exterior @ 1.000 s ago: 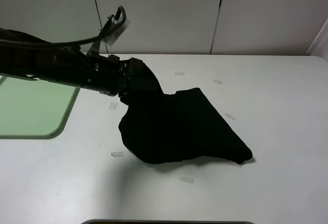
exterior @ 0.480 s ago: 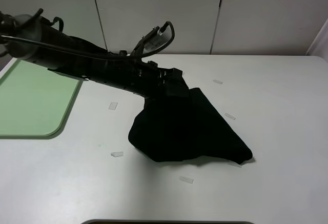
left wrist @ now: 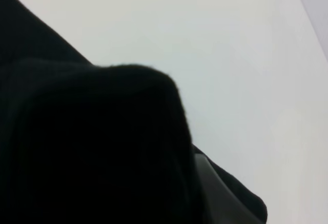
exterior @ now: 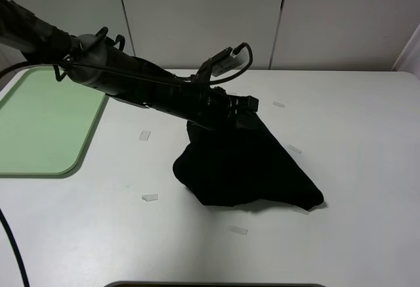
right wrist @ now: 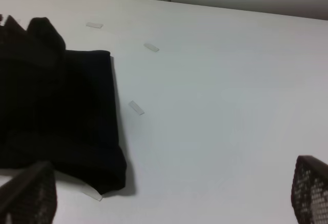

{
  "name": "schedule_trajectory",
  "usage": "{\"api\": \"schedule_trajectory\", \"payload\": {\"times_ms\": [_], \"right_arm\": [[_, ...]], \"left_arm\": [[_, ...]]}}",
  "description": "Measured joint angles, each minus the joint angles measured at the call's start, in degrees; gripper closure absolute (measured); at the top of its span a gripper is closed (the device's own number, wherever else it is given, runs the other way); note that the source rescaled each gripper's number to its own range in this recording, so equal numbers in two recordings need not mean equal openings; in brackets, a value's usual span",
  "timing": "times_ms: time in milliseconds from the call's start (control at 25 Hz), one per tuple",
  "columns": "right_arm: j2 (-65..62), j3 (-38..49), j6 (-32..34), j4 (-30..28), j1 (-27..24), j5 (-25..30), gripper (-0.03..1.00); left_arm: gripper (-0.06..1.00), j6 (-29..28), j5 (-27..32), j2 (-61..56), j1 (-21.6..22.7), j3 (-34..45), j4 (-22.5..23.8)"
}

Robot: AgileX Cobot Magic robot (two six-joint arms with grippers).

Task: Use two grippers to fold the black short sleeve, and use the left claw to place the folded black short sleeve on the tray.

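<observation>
1. nearest the front edge of the white table [exterior: 354, 234]: a few pale tape strips [exterior: 238, 230] stuck flat; just behind them, the black short sleeve [exterior: 244, 169] at mid-table, well apart from the tray.
2. matte black, creased, no print visible; lower edge spread on the tabletop, one corner tapering to a point toward the right front; the rest gathered upward into a tent-like peak.
3. at that peak, pinched in the left gripper [exterior: 237, 108]; jaws clenched on the cloth, upper fold held off the table; left wrist view about half filled by black fabric, a grey sliver of finger [left wrist: 218, 193] showing.
4. behind the grip, left arm [exterior: 131, 83] stretched long, slanting up and back toward the left rear; cable looped above the wrist.
5. farther left, green tray [exterior: 39, 123], rounded corner, flat on the table at its left edge.
6. in the right wrist view, right gripper [right wrist: 169, 198] with mesh-textured fingers [right wrist: 312, 188] spread wide, gripping nothing, above bare tabletop; garment's corner beyond, not touching.
</observation>
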Motion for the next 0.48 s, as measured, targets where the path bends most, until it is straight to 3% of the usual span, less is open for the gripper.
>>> {"api": "schedule_trajectory", "payload": {"times_ms": [480], "right_arm": [[0.0,0.0,0.0,0.0,0.0,0.0,-0.03]], "left_arm": [[0.92,-1.09,-3.8,0.75,-3.14,-2.89,-0.03]]}}
